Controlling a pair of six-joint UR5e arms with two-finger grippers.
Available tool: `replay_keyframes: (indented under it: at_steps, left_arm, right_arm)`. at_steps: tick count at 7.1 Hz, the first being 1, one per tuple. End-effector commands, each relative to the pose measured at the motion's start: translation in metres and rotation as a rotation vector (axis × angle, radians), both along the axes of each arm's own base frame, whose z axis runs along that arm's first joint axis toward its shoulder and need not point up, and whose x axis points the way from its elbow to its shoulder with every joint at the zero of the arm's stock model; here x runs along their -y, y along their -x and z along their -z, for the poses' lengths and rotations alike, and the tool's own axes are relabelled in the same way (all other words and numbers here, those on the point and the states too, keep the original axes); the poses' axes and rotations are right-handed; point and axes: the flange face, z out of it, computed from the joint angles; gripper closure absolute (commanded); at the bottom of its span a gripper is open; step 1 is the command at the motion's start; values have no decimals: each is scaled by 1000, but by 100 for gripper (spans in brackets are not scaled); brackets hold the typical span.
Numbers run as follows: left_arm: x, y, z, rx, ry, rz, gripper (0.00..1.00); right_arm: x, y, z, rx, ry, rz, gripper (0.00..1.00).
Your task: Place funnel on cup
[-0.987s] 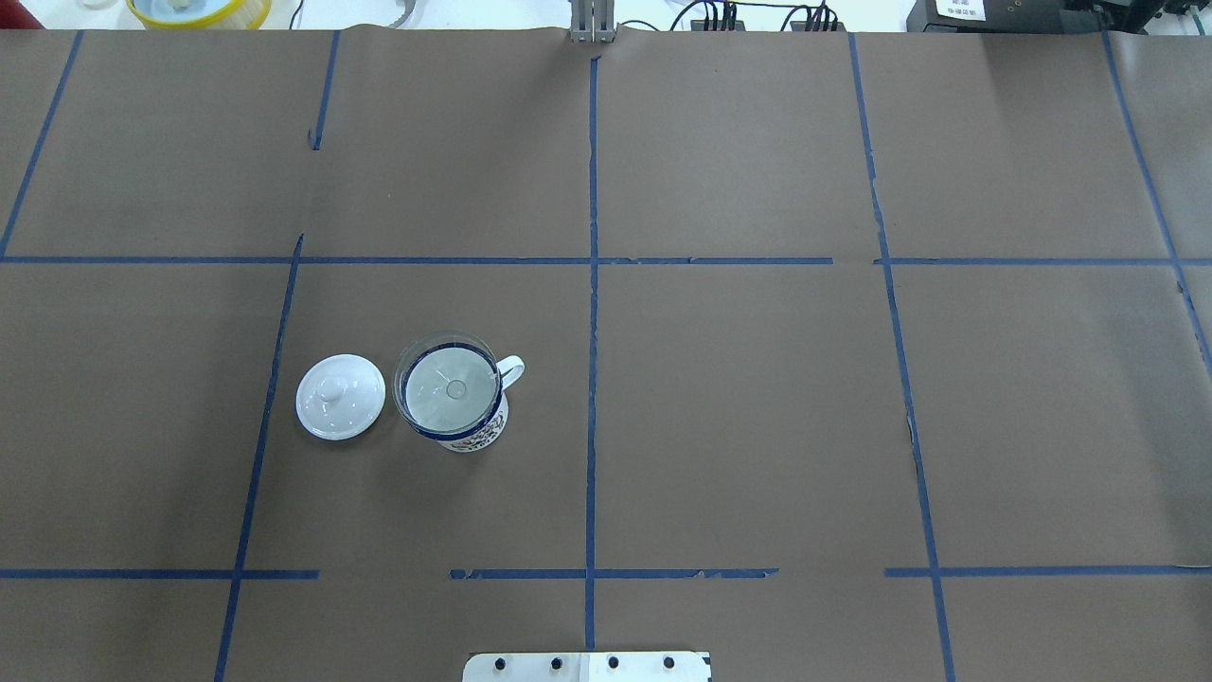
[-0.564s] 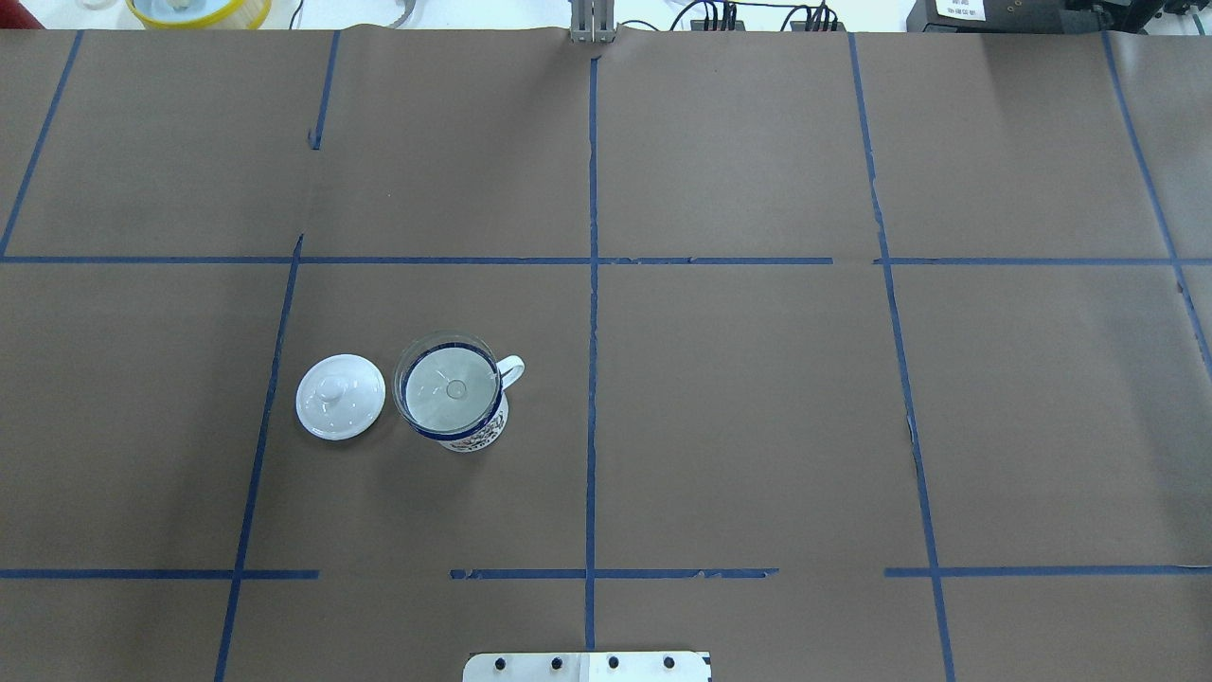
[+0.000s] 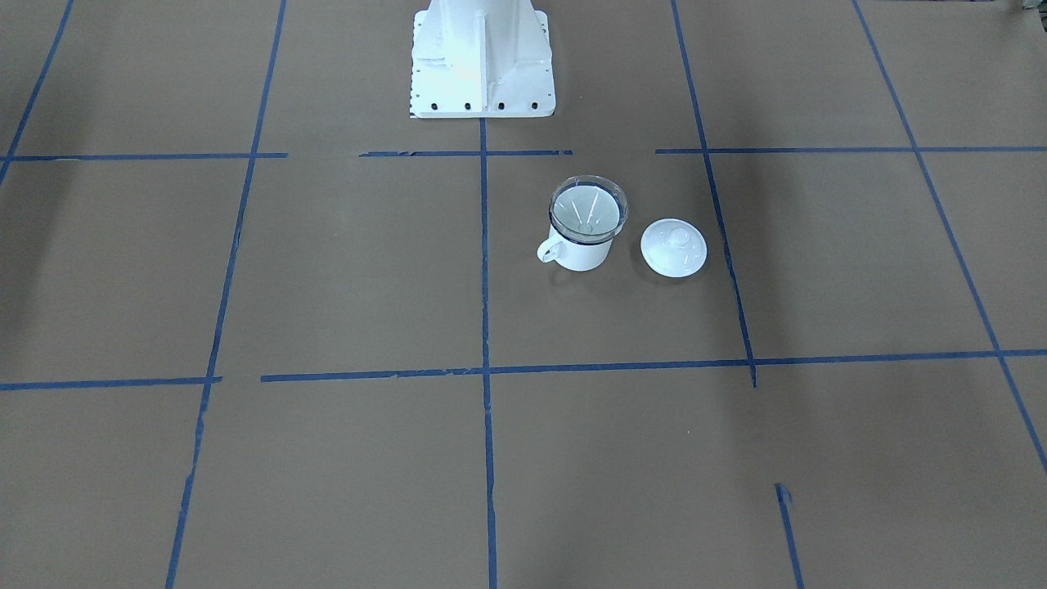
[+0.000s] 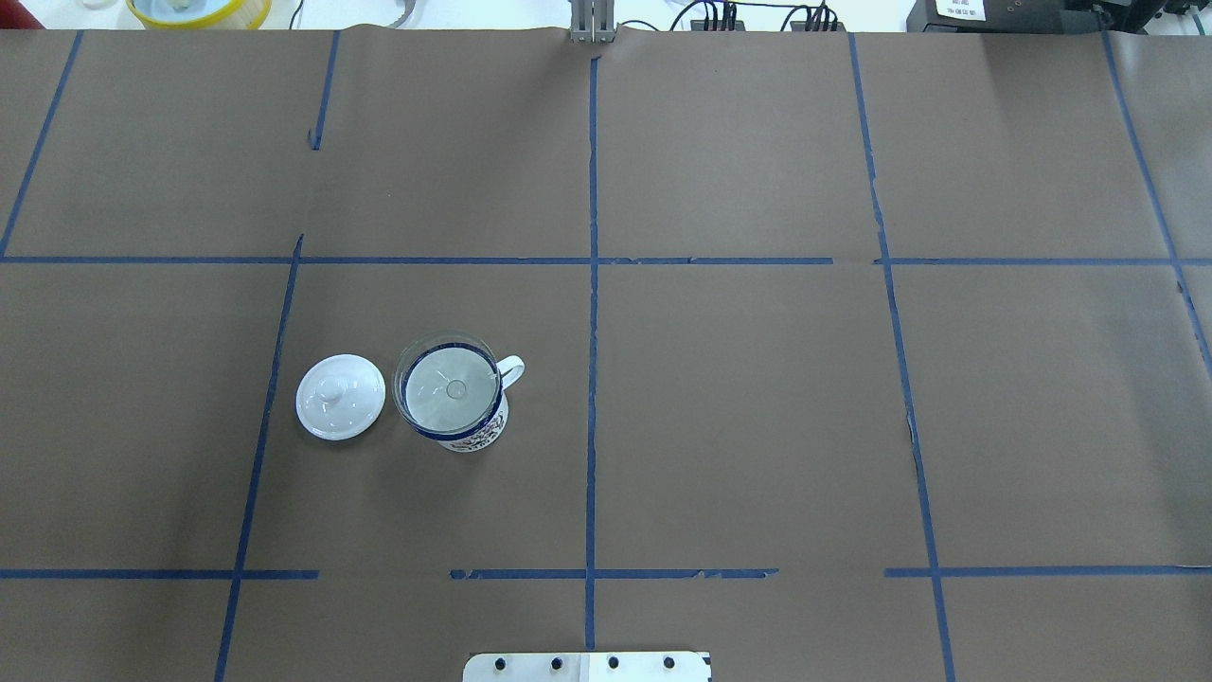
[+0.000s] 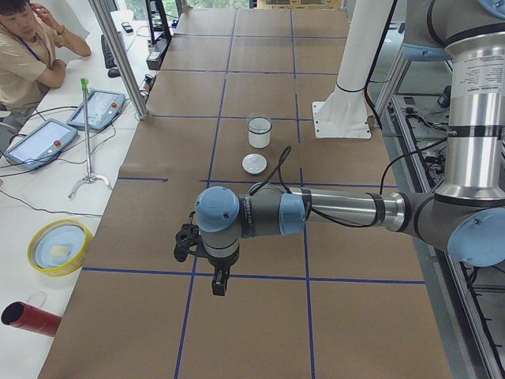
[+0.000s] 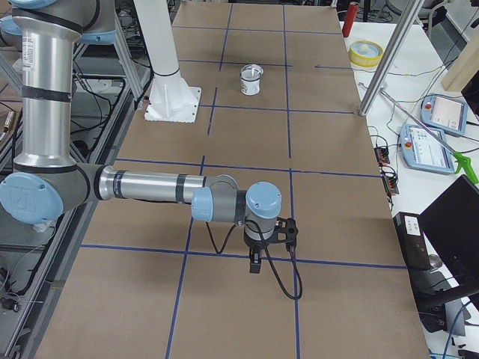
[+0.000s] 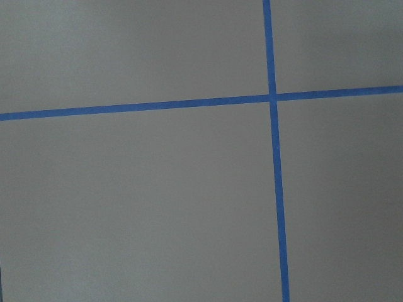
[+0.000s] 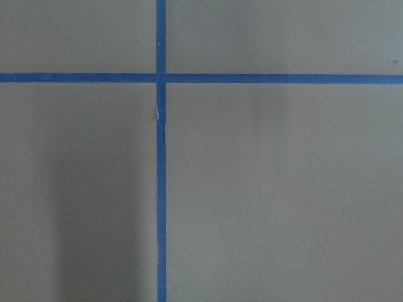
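No visible change over the last second.
The overhead view matches both earlier frames: funnel (image 4: 447,386) seated in the cup (image 4: 476,436), lid (image 4: 341,396) just beside it, none of them shifted. Left arm (image 5: 331,209) and right arm (image 6: 150,185) show only in the side views, which have no earlier frames, so arm motion can't be judged.

Silver-tubed arms (image 5: 339,209) with pale-blue joint caps (image 5: 217,209), black cables (image 5: 272,167).
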Motion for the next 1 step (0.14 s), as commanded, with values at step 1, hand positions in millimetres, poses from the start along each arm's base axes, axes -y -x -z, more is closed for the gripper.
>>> replay_keyframes:
  at_steps: [1]
  left_arm:
    - [0, 0, 2, 1, -5, 0, 0]
  right_arm:
    - [0, 0, 0, 0, -1, 0, 0]
